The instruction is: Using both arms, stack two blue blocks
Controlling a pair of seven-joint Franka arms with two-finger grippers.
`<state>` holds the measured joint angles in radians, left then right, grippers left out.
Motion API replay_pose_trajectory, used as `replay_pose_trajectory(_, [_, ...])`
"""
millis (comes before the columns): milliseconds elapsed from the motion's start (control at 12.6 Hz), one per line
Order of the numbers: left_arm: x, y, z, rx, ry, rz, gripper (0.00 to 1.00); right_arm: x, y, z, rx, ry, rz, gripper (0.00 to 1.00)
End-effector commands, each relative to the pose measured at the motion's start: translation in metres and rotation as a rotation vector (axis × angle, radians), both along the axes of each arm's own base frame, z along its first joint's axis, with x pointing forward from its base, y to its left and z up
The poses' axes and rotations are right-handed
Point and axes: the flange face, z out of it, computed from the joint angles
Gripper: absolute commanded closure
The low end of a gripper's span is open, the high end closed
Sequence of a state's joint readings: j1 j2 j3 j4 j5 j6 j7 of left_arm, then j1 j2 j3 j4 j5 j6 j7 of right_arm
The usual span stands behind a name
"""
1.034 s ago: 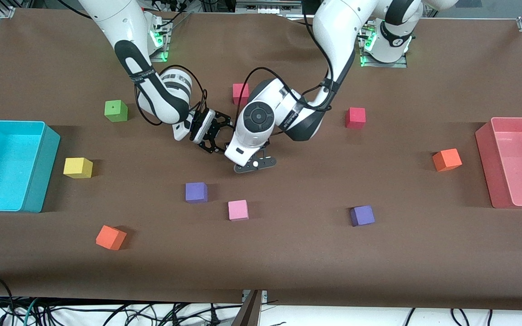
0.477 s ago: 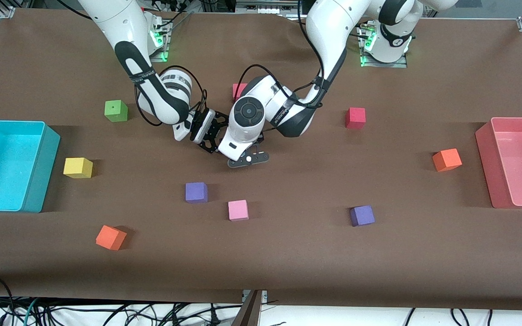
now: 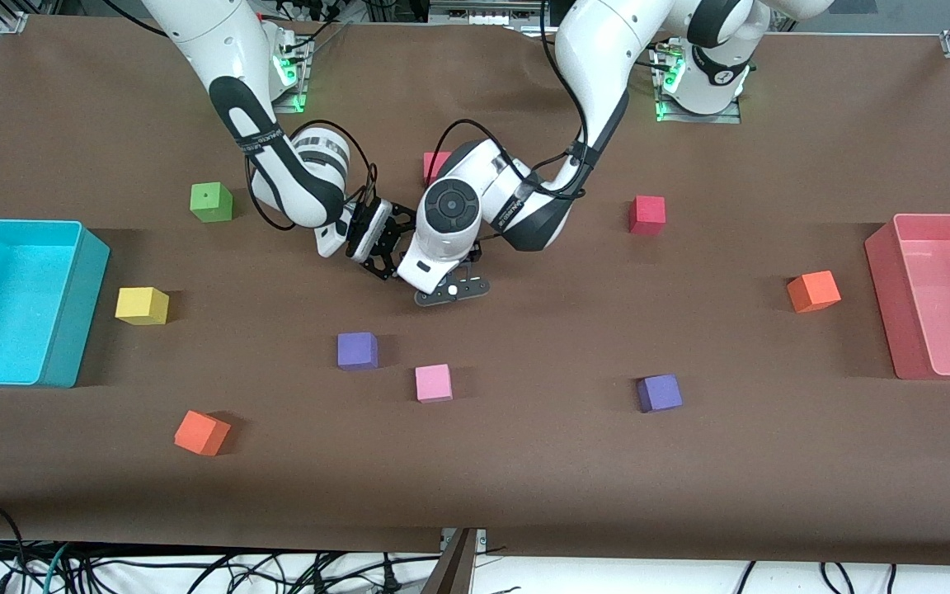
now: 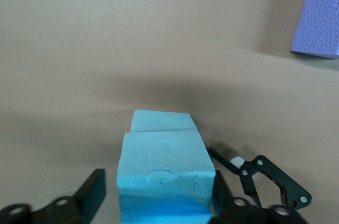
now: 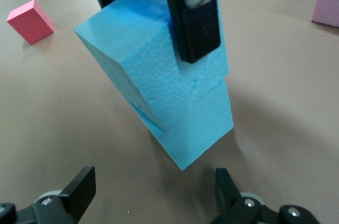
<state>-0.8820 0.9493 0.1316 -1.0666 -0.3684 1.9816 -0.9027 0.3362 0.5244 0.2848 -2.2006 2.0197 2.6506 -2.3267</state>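
Two sky-blue blocks stand stacked on the table. The upper block [image 4: 167,166] rests on the lower block [image 4: 161,121]. Both also show in the right wrist view, upper [image 5: 132,49] and lower [image 5: 204,123]. In the front view the left arm's hand [image 3: 450,210] hides them. My left gripper [image 4: 159,192] straddles the upper block; one finger touches it and a gap shows at the other. My right gripper [image 5: 153,187] is wide open and empty, low beside the stack, and also shows in the front view [image 3: 384,247].
A purple cube [image 3: 357,350] and a pink cube [image 3: 433,383] lie nearer the camera than the grippers. A second purple cube [image 3: 660,393], red cubes [image 3: 646,214], orange, yellow and green cubes are scattered about. A cyan bin [image 3: 71,297] and a pink bin [image 3: 883,297] stand at the table's ends.
The left arm's hand opened wider and shifted slightly beside the right gripper, then held still. The right arm has not moved.
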Motion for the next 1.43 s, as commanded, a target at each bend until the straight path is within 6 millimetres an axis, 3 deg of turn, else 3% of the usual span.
replay_pose_trajectory(0, [0.001,-0.005,0.003,-0.008,-0.003,0.012,0.0,0.003,-0.001,0.017,0.009,0.0,-0.039,0.0])
replay_pose_trajectory(159, [0.006,0.001,0.025,-0.017,-0.003,0.017,0.0,-0.005,-0.013,0.024,0.0,0.012,-0.054,0.0])
replay_pose_trajectory(318, [0.036,0.037,0.07,-0.046,0.0,0.069,0.0,-0.017,-0.031,0.031,-0.02,0.016,-0.065,0.0])
replay_pose_trajectory(557, [0.057,0.092,0.151,-0.093,0.09,0.124,0.0,-0.05,-0.058,0.054,-0.032,0.098,-0.14,0.0])
replay_pose_trajectory(716, [0.071,0.16,0.192,-0.109,0.149,0.177,0.0,-0.056,-0.073,0.069,-0.029,0.184,-0.205,0.0])
replay_pose_trajectory(875, [0.075,0.233,0.224,-0.13,0.186,0.228,0.0,-0.046,-0.074,0.081,0.015,0.34,-0.259,0.0])
replay_pose_trajectory(955, [0.075,0.271,0.237,-0.128,0.205,0.193,0.0,-0.041,-0.071,0.088,0.056,0.437,-0.254,0.0])
replay_pose_trajectory(1193, [0.074,0.392,0.259,-0.138,0.146,0.079,0.0,-0.021,-0.092,0.12,0.004,0.638,-0.22,0.0])
replay_pose_trajectory(1352, [0.063,0.449,0.273,-0.042,0.075,-0.042,0.0,-0.01,-0.117,0.138,-0.086,0.72,-0.177,0.0])
